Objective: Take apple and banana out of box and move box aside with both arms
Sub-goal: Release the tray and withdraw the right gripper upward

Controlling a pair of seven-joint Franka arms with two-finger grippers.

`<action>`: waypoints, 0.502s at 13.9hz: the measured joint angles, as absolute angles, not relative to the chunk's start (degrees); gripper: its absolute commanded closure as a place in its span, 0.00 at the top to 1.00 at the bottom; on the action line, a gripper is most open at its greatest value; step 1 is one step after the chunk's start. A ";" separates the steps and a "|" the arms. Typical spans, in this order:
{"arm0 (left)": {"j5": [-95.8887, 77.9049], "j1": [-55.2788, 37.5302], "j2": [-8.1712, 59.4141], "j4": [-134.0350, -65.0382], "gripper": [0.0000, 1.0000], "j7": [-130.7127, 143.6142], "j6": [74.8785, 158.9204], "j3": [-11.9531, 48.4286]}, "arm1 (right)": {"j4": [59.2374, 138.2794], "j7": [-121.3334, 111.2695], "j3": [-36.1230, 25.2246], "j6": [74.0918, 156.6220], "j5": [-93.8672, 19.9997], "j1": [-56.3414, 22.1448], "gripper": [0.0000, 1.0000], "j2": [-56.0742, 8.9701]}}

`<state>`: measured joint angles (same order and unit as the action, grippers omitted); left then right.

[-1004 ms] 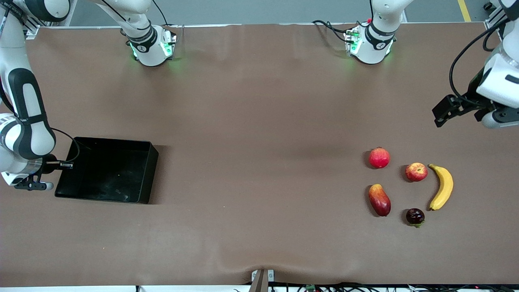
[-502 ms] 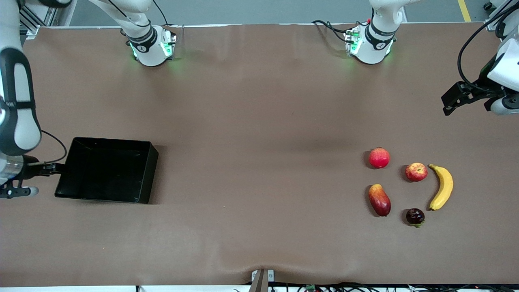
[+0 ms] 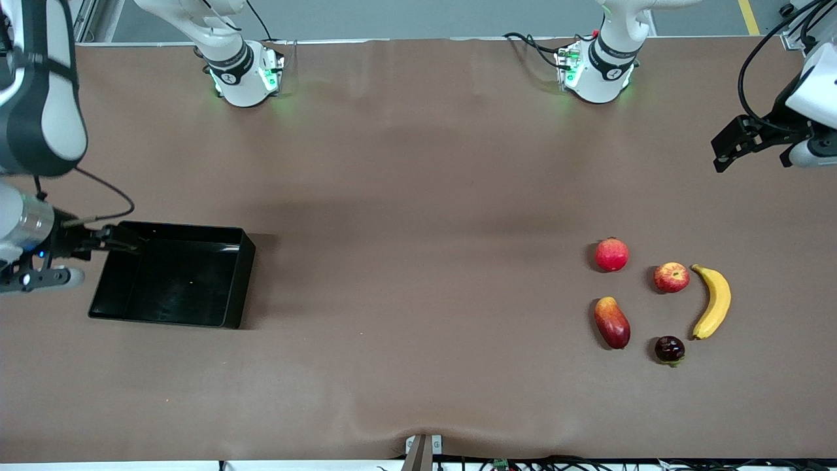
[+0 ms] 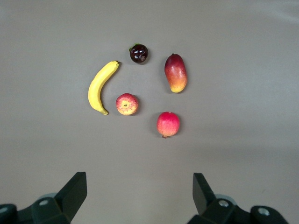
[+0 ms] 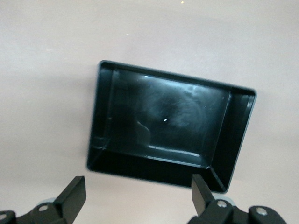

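Now empty at the right arm's end of the surface (image 3: 418,196), the box (image 3: 171,282) is judged light, stiff and slippery, best pinched by its low walls, with the right gripper (image 5: 138,198) and left gripper (image 4: 138,196) fingers wide.

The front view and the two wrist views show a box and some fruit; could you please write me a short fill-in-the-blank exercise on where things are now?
1. The box holds ____ fruit.
2. The fruit lying right beside the banana is the ____.
3. The right gripper, fingers open, hangs over the box's ____.
4. The left gripper, fingers open, waits above the table at the ____ arm's end.

Missing words: no; apple; edge; left
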<state>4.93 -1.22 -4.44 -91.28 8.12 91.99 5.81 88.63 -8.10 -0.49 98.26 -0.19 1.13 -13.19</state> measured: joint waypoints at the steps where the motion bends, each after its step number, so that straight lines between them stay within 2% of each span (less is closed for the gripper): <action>1: 4.48 -1.23 -4.63 -91.45 1.00 8.08 91.99 5.75 | 89.86 -7.23 -0.50 97.70 -0.19 0.72 1.00 -10.73; 4: 3.69 -1.22 -4.54 -92.09 1.00 8.07 91.99 5.54 | 93.43 -3.26 -0.77 93.57 -0.23 0.78 1.00 -3.48; 7: 3.66 -1.18 -3.96 -92.48 1.00 8.07 92.00 5.34 | 93.70 0.83 -0.75 88.96 -1.32 1.02 1.00 -0.18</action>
<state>3.66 -1.18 -3.96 -92.48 8.07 92.00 5.34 93.70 0.83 -0.75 88.96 -1.32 1.02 -0.18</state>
